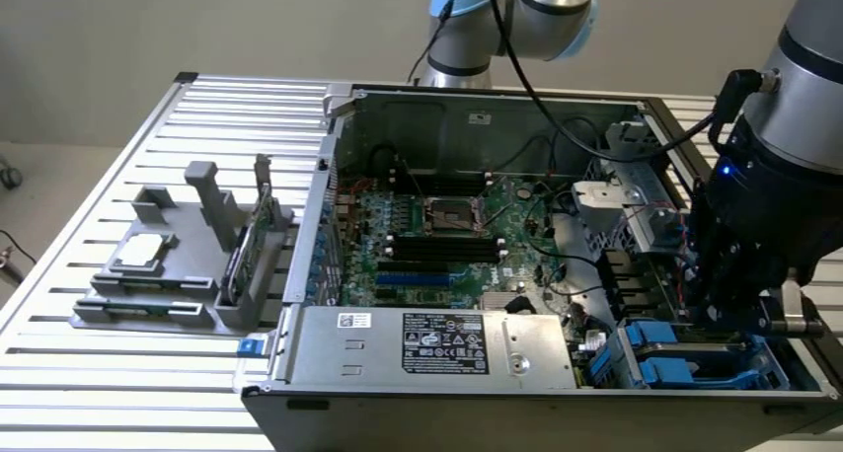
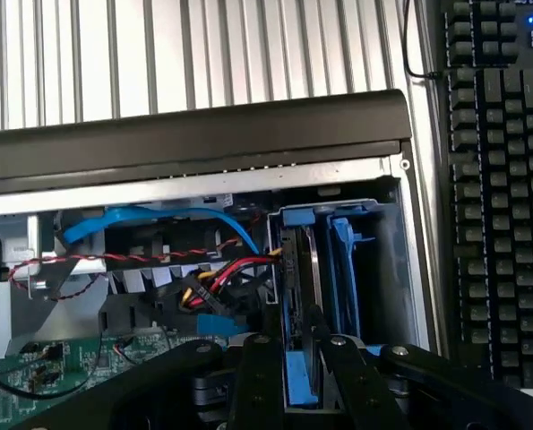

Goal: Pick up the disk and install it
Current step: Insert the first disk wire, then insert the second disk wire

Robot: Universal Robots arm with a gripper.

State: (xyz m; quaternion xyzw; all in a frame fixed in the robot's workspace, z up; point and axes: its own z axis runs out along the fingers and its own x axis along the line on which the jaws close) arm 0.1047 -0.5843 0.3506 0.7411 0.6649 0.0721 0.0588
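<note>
The silver-grey metal hard drive in its blue plastic carrier frame (image 2: 299,269) stands on edge in the drive bay at the open computer case's (image 1: 435,97) front corner. The black end effector (image 2: 299,354) straddles its top edge, fingers slightly apart; whether they clamp it cannot be told. Judged rigid, fairly heavy, shock-sensitive; best gripped across the flat faces.

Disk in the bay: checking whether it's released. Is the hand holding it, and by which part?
It cannot be told. The hand sits astride the blue-framed edge of the disk, which stands in the drive bay, but whether it grips it is not visible.
</note>
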